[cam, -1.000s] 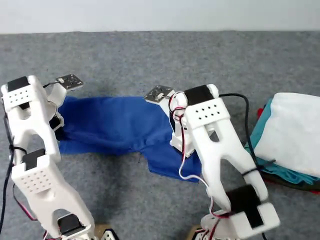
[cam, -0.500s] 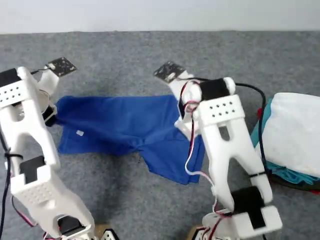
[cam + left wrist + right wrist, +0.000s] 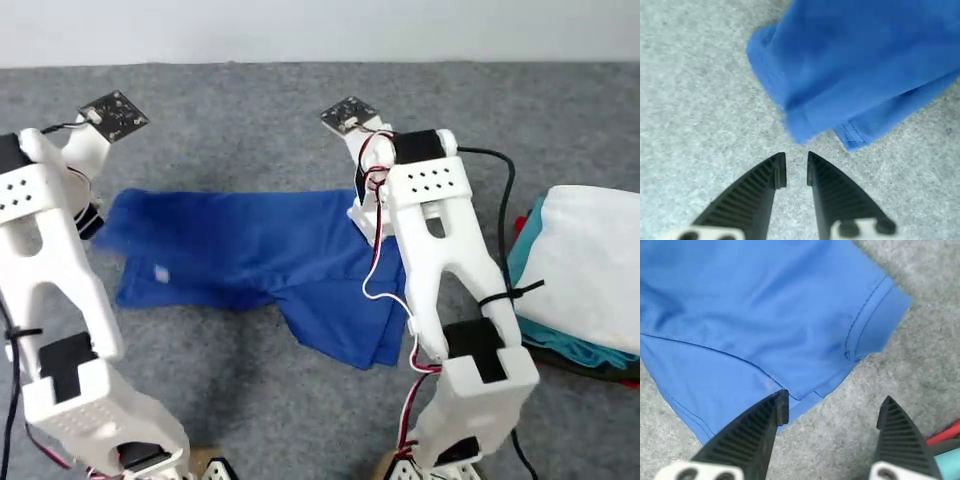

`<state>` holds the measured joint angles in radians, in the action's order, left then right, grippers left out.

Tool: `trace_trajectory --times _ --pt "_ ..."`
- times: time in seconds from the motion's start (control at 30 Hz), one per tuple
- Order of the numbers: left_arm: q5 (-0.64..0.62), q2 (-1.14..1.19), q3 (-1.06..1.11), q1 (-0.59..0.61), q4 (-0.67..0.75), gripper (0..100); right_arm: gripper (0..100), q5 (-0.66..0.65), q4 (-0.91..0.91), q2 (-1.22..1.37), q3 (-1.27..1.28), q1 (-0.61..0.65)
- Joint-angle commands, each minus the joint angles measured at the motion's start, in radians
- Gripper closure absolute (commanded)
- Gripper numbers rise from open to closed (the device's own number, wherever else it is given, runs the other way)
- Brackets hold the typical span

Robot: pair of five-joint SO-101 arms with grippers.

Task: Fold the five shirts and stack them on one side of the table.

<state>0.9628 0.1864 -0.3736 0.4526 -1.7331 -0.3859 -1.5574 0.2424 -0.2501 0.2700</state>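
A blue shirt (image 3: 240, 245) lies spread and creased on the grey table, with a folded flap toward the near right. In the left wrist view its corner (image 3: 855, 65) lies just beyond my left gripper (image 3: 796, 170), which hovers over bare carpet, open by a narrow gap and holding nothing. My right gripper (image 3: 834, 400) stands wide open above the shirt's sleeve and hem (image 3: 755, 315), one finger (image 3: 775, 415) over the cloth edge. In the high view the right arm (image 3: 420, 190) stands at the shirt's right end and the left arm (image 3: 45, 200) at its left end.
A stack of folded shirts sits at the table's right side, a white one (image 3: 590, 260) on top of teal (image 3: 520, 262) and red layers. Its red edge (image 3: 950, 432) shows beside my right gripper. Bare grey carpet (image 3: 240, 130) lies beyond the blue shirt.
The left arm has lifted, and both arms have drawn back from the shirt toward the far side. The shirt's left edge and right flap now lie free on the table.
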Motion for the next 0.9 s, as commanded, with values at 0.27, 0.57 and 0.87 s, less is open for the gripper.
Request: trace_trajectory --times 0.27,0.57,0.87 --pt "-0.041 -0.106 -0.039 -0.008 -0.017 87 71.5 0.011 0.101 0.038 -0.051 -0.012" --pt "-0.514 0.13 -0.041 -0.072 0.241 92 84.7 0.124 0.364 0.159 -0.052 -0.013" --pt "-0.724 0.436 -0.047 -0.17 0.457 98 98.4 0.052 0.545 0.352 -0.052 -0.05"
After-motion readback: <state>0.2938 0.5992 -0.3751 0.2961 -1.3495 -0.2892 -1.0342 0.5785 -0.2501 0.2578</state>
